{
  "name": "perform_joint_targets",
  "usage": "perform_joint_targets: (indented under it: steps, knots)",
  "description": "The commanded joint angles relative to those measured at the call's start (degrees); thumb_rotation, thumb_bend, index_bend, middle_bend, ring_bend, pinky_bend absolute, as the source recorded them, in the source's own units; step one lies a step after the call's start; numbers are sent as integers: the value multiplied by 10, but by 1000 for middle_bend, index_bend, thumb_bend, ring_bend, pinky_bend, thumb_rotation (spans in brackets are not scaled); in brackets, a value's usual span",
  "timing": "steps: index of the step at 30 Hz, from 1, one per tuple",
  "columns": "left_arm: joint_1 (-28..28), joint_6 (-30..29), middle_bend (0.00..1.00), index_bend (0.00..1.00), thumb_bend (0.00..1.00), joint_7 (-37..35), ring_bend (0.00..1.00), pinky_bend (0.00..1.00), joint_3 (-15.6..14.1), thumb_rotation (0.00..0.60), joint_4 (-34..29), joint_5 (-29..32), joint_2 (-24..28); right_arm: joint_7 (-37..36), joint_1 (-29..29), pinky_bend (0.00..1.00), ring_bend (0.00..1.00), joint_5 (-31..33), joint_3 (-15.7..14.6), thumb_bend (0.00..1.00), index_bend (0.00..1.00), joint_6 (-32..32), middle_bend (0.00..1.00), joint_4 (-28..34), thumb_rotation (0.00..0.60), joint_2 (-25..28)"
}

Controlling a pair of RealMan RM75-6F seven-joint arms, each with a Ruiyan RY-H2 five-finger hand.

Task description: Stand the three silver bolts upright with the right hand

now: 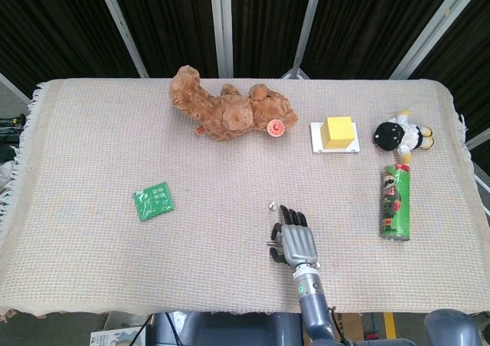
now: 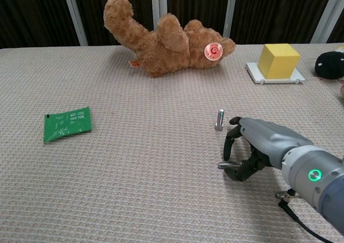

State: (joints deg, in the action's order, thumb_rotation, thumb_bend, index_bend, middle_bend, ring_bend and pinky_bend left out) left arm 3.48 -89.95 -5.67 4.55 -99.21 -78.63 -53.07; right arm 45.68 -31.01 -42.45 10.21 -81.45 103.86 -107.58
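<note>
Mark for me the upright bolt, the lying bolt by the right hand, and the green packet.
upright bolt [image 2: 219,119], chest view, on its shank.
lying bolt [image 2: 223,165], chest view, on the bare end left of the fingers.
green packet [image 2: 67,123], chest view, on the middle of its face.

One silver bolt [image 2: 219,119] stands upright; another bolt [image 2: 226,165] lies flat nearby
</note>
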Motion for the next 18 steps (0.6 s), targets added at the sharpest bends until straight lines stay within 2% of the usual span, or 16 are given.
perform_joint_targets:
  steps: [1,18]
  knots:
    - [0,0,38,86,82,0,3,77,0,600,0,0,0,0,0,71,4,1,1,356,531,0,0,-2,600,-1]
    - [0,0,37,86,83,0,3,77,0,600,0,1,0,2,-1,71,5,5,4,387,543,7,0,-5,600,-5]
